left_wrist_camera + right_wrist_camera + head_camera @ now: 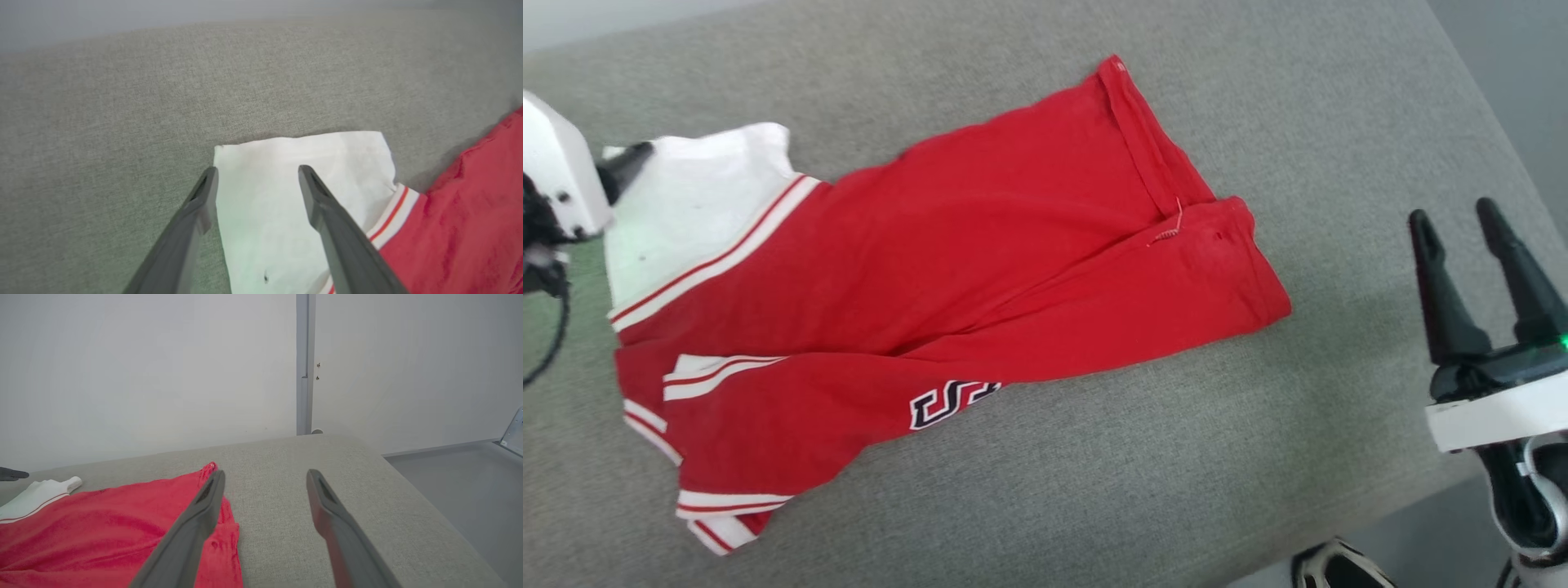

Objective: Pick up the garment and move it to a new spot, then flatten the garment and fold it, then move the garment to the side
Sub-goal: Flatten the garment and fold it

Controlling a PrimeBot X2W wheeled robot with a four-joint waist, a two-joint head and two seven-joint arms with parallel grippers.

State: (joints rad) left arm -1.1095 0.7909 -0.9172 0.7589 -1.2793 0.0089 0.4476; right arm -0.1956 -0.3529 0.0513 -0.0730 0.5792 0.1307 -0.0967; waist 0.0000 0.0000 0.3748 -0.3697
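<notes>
Nearest me the right gripper (1454, 211) hangs over bare desk (1339, 122) beside the garment's hem, fingers spread wide and holding nothing. If it pinches there, I'd worry it takes only the top layer, or catches the loose thread (1168, 233) at the seam. The garment (980, 245) lies crumpled lengthwise across the desk's middle, doubled over itself, so a pull from one end would likely drag the whole bundle rather than flatten it. Farther off, the left gripper (258, 170) straddles the white sleeve (302, 183), fingers apart and empty; a shallow bite could slip off. The jersey looks soft and limp with striped trim (711, 261) and blocky printed letters (952, 402); the desk's cover is coarse grey weave.
</notes>
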